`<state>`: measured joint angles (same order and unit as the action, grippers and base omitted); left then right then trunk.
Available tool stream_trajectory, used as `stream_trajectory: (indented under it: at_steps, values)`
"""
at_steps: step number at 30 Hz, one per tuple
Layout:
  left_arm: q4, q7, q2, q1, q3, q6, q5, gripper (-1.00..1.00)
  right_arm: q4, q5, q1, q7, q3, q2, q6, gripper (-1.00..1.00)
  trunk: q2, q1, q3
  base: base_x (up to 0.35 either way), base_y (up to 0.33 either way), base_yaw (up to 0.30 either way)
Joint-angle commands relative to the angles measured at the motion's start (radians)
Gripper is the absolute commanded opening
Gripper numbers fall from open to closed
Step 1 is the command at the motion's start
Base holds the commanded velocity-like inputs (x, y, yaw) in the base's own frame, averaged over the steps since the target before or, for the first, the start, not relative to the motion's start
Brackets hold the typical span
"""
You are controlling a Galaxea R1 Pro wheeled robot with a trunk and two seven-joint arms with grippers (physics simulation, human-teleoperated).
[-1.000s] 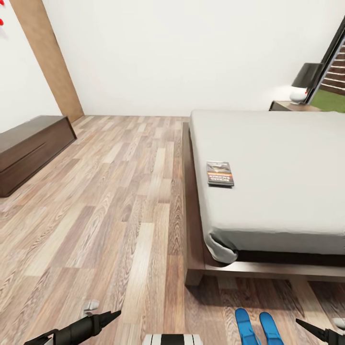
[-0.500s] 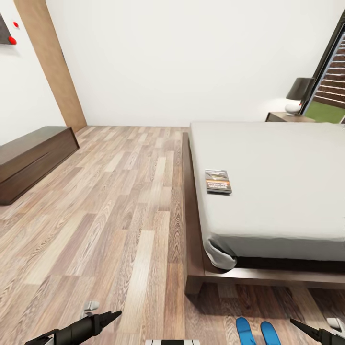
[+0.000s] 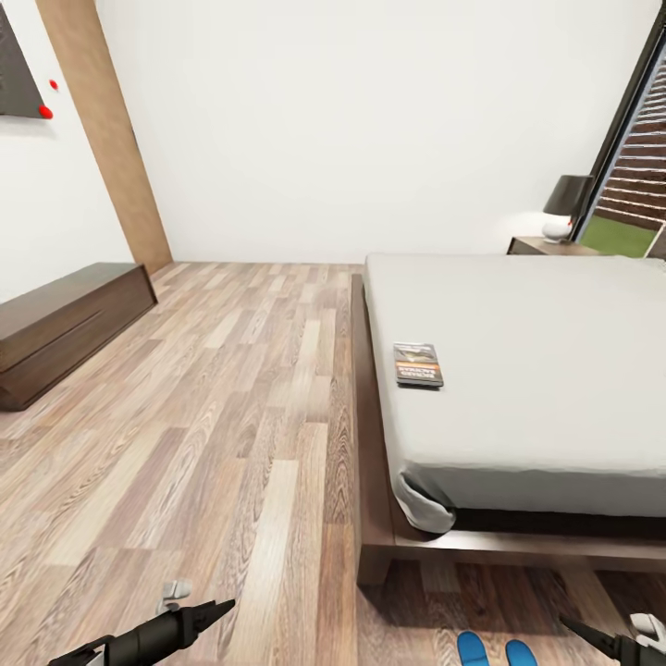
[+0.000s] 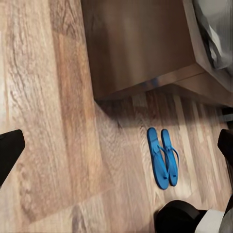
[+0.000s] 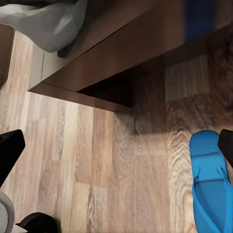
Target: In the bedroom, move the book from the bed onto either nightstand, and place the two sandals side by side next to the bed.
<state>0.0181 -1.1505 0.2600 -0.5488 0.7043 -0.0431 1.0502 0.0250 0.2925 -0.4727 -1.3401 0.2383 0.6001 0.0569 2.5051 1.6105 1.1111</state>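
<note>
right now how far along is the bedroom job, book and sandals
Sandals look done: the two sandals lie side by side on the floor by the bed frame's corner. Nothing is in hand: the left gripper and right gripper hang over the floor holding nothing. Left to do: the book lies on the mattress; the nightstand by the lamp is bookless.

Wood-plank floor, matt grain; bed with smooth grey cloth mattress and glossy dark wooden frame; sandals smooth blue.

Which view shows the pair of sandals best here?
The left wrist view: both sandals lie whole, side by side on the floor by the bed frame. The head view catches only their tips at the bottom edge; the right wrist view shows part of one.
</note>
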Motion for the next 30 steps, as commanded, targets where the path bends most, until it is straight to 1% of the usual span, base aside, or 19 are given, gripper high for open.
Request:
stream_trajectory:
  at_steps: [1,7,23,30]
  values:
    - [0.000,-0.002,0.000,0.000,0.009,-0.004,0.007,1.00,0.003,-0.004,-0.001,-0.004,0.007,0.000,0.006,1.00,0.000,-0.001,-0.003,0.000,0.000,0.000]
    - [0.000,-0.002,-0.006,0.000,0.009,-0.004,0.007,1.00,0.003,-0.004,-0.001,-0.002,0.007,-0.004,-0.003,1.00,-0.001,-0.003,-0.026,0.000,0.000,0.000]
    - [0.000,-0.001,-0.013,0.000,0.009,-0.005,0.007,1.00,0.003,-0.004,-0.001,-0.002,0.007,-0.005,-0.006,1.00,-0.005,-0.011,-0.088,0.000,0.000,0.000]
    - [0.000,-0.001,-0.013,0.000,0.009,-0.005,0.007,1.00,0.003,-0.004,-0.001,-0.002,0.007,-0.005,-0.006,1.00,-0.054,-0.037,-0.110,0.000,0.000,0.000]
